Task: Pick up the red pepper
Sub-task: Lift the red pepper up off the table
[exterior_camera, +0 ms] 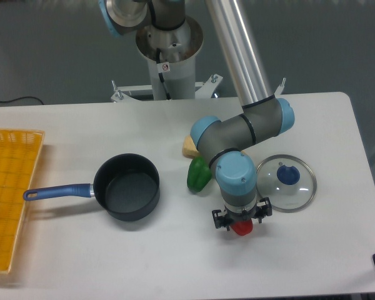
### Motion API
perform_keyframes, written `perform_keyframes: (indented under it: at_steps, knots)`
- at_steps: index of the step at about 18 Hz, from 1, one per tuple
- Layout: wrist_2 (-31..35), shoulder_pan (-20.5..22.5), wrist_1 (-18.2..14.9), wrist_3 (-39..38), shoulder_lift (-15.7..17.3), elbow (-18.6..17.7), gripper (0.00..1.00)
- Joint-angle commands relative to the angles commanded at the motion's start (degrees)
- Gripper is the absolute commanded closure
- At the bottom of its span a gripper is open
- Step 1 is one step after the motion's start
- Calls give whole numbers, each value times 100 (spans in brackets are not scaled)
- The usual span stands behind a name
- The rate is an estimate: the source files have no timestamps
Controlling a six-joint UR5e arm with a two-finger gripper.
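Nearest on bench [312, 262]: red pepper [241, 227], under gripper [240, 220]; jaws straddle it, whether clamped cannot be told. Advice: confirm firm, centred hold, then lift straight. Behind: green pepper [198, 174], lid [286, 182], pan [126, 187].

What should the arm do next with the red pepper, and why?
Probably close the hand and lift straight up. It sits directly over the red pepper, which shows just beneath it on the table; whether the fingers already grip cannot be told from this view.
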Motion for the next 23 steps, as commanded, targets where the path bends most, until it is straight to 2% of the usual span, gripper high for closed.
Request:
perform_keyframes:
  at_steps: [3,7,12,14,18,23]
  knots:
    - [-9,0,0,9,44,9,78]
    - [-18,0,0,27,123,9,82]
    - [-359,26,-61,684,597,18,85]
    - [-509,52,-131,1175,773,18,87]
    - [-624,149,-553,2493,1089,44,91]
    - [-527,210,-966,3883,1204,149,95]
